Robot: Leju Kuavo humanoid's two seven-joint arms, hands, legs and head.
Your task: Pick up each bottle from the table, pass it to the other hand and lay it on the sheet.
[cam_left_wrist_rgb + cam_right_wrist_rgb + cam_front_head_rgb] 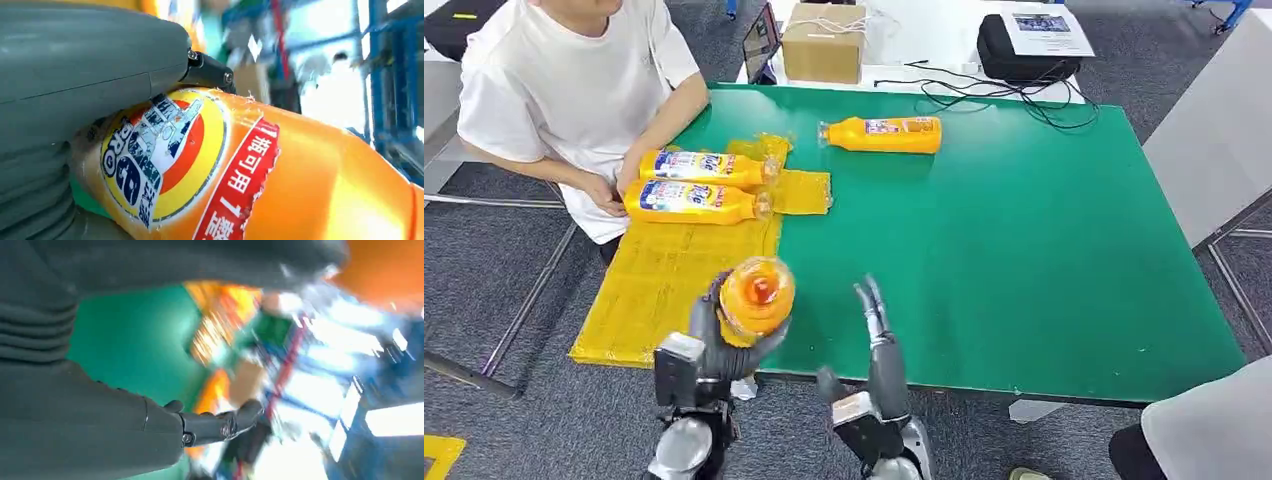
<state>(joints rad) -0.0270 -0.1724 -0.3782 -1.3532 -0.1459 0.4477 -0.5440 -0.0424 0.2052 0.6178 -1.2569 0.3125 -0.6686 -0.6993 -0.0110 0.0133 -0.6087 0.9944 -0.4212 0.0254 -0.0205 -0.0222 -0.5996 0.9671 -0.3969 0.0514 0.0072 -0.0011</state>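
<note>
Currently, head view: left hand (724,335) grips an orange bottle (756,295) held up over the near edge of the green table (1024,250), its red-capped end pointing toward the camera. Right hand (874,320) is just beside it, apart from it, fingers spread and holding nothing. Yellow sheet (664,280) lies along the table's left side. Two bottles (699,185) lie side by side on its far end, touching each other, caps pointing right. A fourth bottle (884,133) lies on bare table near the far edge, well apart from the sheet, cap pointing left. Person in white shirt (574,80) sits at the far left corner, a hand by the two laid bottles. Cardboard box (824,42) and black bag (1024,50) sit on a white surface beyond the table.

Left wrist view: bottle label (165,155) close up, grey thumb (90,65) pressed across the bottle's body, a dark finger (210,72) wrapped round its far side.

Right wrist view: heavily blurred. Dark finger (220,422) extended with nothing in it, green table behind.
</note>
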